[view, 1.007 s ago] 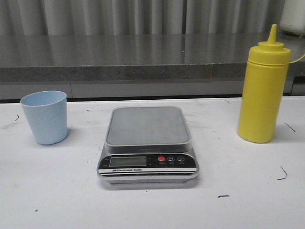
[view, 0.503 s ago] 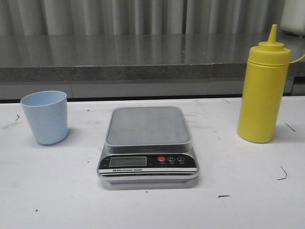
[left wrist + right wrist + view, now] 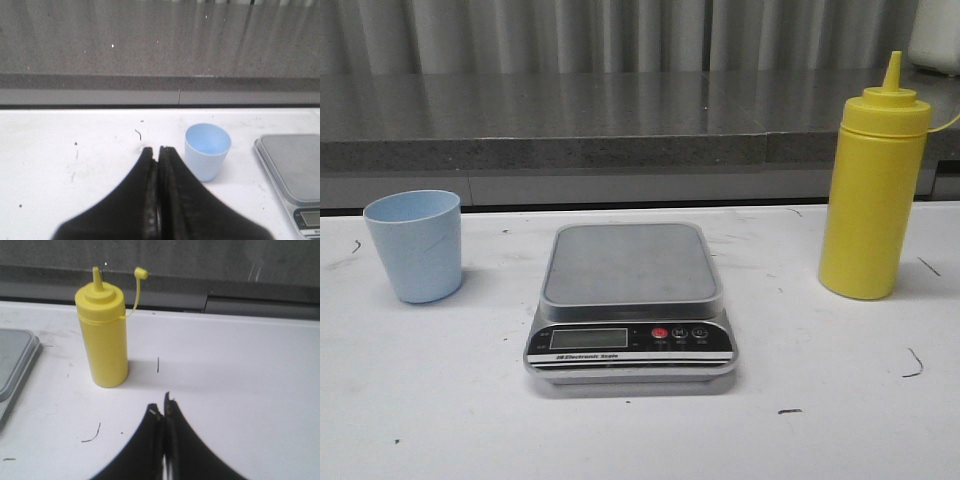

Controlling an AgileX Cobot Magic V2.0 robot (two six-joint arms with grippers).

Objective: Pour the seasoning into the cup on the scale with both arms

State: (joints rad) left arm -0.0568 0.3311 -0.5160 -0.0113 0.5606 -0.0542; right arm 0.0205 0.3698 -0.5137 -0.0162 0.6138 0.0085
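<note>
On the white table (image 3: 440,400), three items stand in a row, well apart from one another.

1. Cup (image 3: 415,245): at 9 o'clock from the scale, upright, mouth up, nothing visible inside. It rests on the table, not on the platform. The left wrist view shows it (image 3: 207,151) beside the scale edge (image 3: 292,172), with a clear gap between them.

2. Scale (image 3: 630,305): centre of the table. The grey platform (image 3: 628,262) carries no load. The black front panel (image 3: 630,343) faces the camera; the LCD (image 3: 587,338) shows no legible reading. A red button (image 3: 659,334) and two grey buttons sit beside the LCD.

3. Bottle (image 3: 873,185): at 3 o'clock from the scale, upright on the table, nozzle up and uncapped. The right wrist view shows the bottle (image 3: 102,335) with its tethered cap (image 3: 141,273) hanging free to one side of the nozzle.

Left gripper (image 3: 156,155): fingers pressed together, holding nothing. It sits high above the table, well clear of the cup.

Right gripper (image 3: 161,410): fingers together, holding nothing. It sits high above the table, well away from the bottle. Neither gripper appears in the front view.

Small dark marks are scattered over the table. A grey stone ledge (image 3: 570,120) runs along the far edge at 12 o'clock.
</note>
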